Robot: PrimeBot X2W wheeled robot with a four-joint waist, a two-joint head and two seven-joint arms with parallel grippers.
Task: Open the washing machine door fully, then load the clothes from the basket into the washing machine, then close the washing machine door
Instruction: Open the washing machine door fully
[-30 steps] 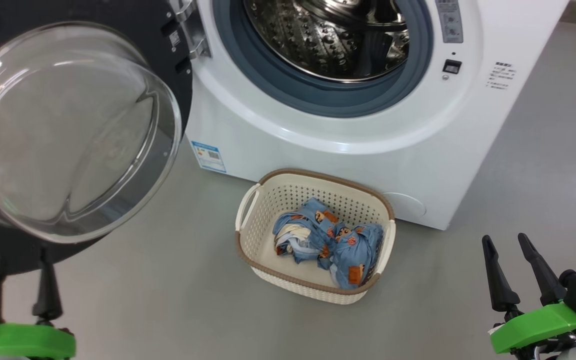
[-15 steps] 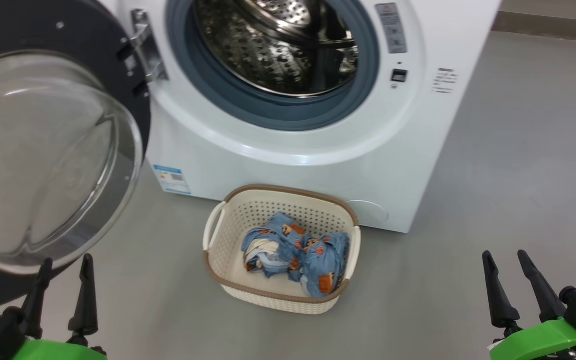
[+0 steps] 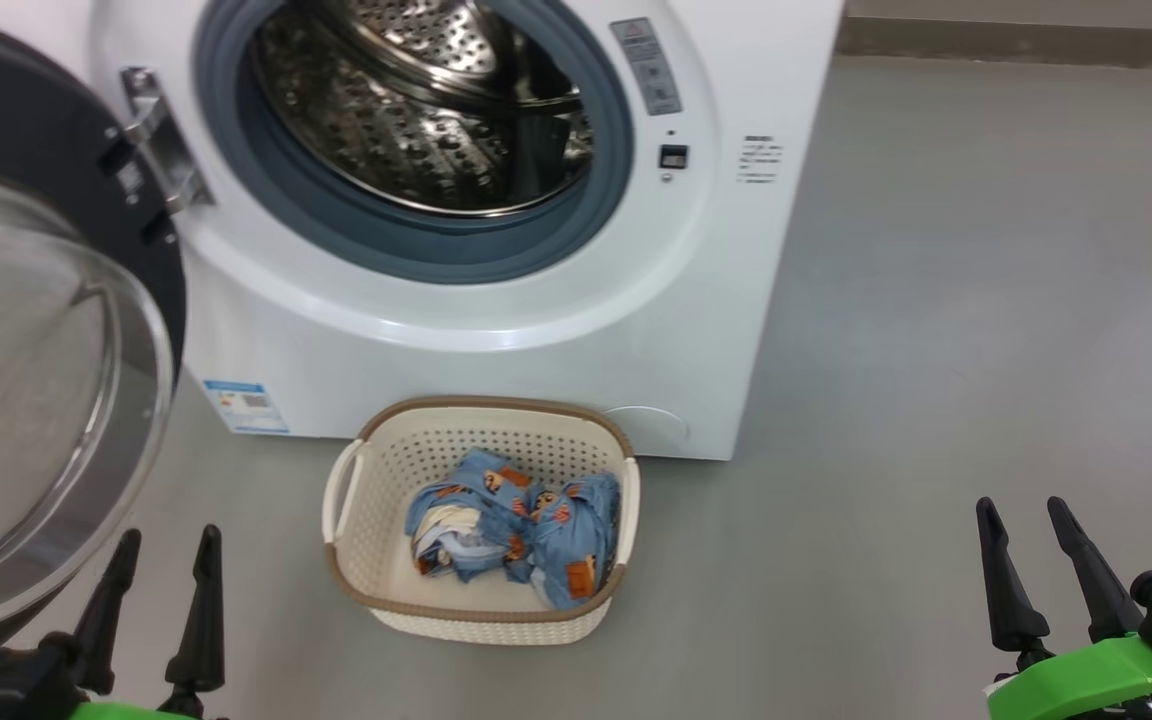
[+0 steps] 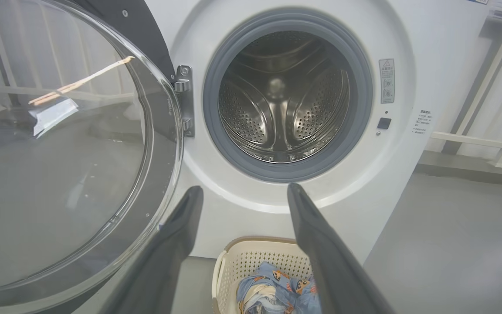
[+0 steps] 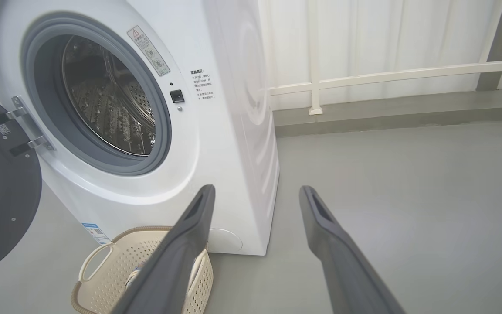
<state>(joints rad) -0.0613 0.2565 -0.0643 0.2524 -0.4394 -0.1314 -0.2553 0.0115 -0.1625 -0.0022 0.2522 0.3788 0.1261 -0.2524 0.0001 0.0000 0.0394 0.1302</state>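
Observation:
The white washing machine point(image 3: 496, 340) point(image 4: 408, 183) point(image 5: 233, 131) stands with its steel drum exposed. Its black-rimmed glass door point(image 3: 26, 400) point(image 4: 59, 152) point(image 5: 2, 209) hangs swung out to the left on a metal hinge point(image 3: 161, 150). On the floor before the machine sits the cream basket point(image 3: 361, 560) point(image 4: 233, 266) point(image 5: 116, 270), holding bunched light-blue printed clothes point(image 3: 516, 525) point(image 4: 273, 292). My left gripper point(image 3: 164, 550) point(image 4: 243, 192) is open at the lower left, near the door's lower edge. My right gripper point(image 3: 1021, 512) point(image 5: 255, 192) is open at the lower right, well apart from the basket.
Bare grey floor point(image 3: 936, 350) spreads to the right of the machine. A white railing and pale wall point(image 5: 386, 74) run behind it. A small blue label point(image 3: 244, 405) sits low on the machine's front left.
The head camera has turned right, so machine, door and basket have slid left in the picture. The left gripper's fingers show further right and lower in it. The right gripper has moved too.

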